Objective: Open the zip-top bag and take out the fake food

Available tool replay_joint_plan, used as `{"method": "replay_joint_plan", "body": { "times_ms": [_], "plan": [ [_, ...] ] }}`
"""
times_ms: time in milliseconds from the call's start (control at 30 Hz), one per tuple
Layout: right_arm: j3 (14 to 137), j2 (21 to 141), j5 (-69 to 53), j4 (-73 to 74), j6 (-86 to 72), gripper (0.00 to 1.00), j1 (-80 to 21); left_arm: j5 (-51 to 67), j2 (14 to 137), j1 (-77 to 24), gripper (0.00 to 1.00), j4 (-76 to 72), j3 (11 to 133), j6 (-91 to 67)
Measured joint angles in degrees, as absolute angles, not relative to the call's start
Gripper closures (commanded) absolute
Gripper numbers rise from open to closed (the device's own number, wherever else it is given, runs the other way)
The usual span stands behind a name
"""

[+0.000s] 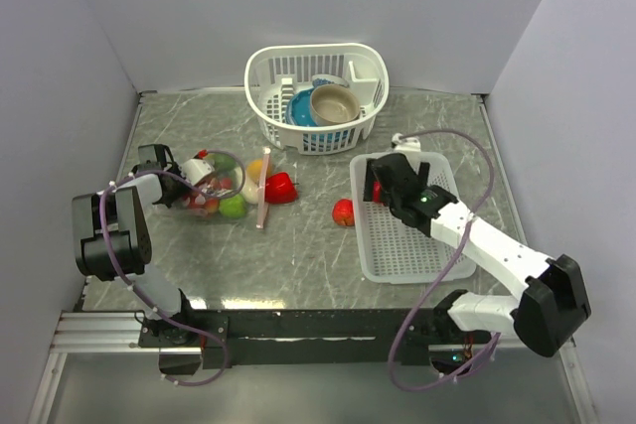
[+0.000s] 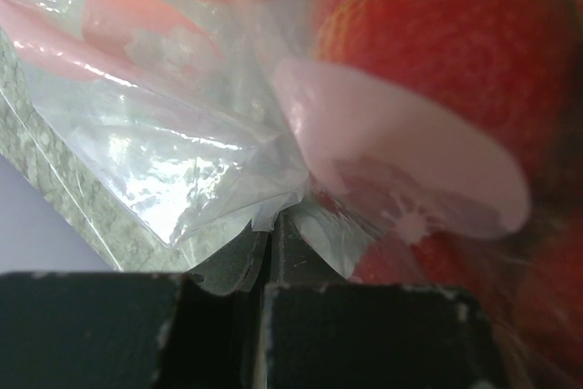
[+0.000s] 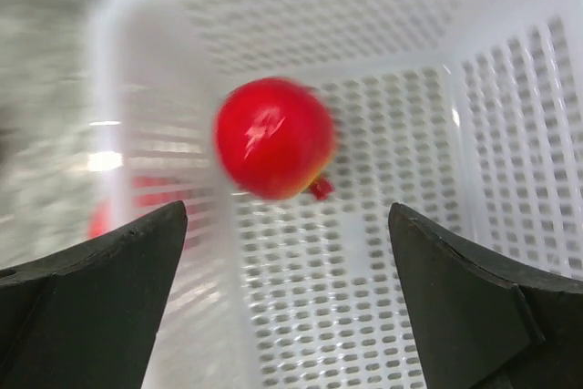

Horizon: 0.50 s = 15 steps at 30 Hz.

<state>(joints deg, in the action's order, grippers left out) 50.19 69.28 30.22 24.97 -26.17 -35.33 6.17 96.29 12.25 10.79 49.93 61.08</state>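
The zip-top bag (image 1: 211,189) lies at the left of the table, its pink zip strip (image 1: 262,191) toward the middle, with green, red and orange fake food inside. My left gripper (image 1: 177,174) is shut on the bag's left end; the left wrist view shows its jaws (image 2: 269,225) pinching clear plastic (image 2: 164,161) in front of a red piece (image 2: 437,52). A red pepper (image 1: 281,188) and a yellow piece (image 1: 255,168) lie at the bag's mouth. My right gripper (image 1: 376,178) (image 3: 287,216) is open above a flat white tray (image 1: 407,245), where a blurred red fruit (image 3: 273,138) lies free of the fingers.
Another red fruit (image 1: 343,212) rests on the table just left of the tray. A white mesh basket (image 1: 316,136) at the back holds a blue bowl (image 1: 298,109) and a tan bowl (image 1: 335,103). Walls enclose the table on three sides.
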Motion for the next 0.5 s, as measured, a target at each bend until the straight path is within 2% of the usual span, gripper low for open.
{"method": "replay_joint_plan", "body": {
  "times_ms": [167,300,500],
  "plan": [
    [60.49,72.77,29.63,22.04,-18.61,0.00,-45.98,6.15,96.29,12.25,0.96,10.83,49.95,61.23],
    [69.97,83.88,26.89,20.12,-13.17,0.00,-55.22,6.13,96.29,12.25,0.96,10.85,49.95,61.23],
    [72.42,98.32,22.26,20.86,-12.62,0.00,-55.75,6.11,96.29,12.25,0.96,11.00,49.98,61.25]
  ]
}}
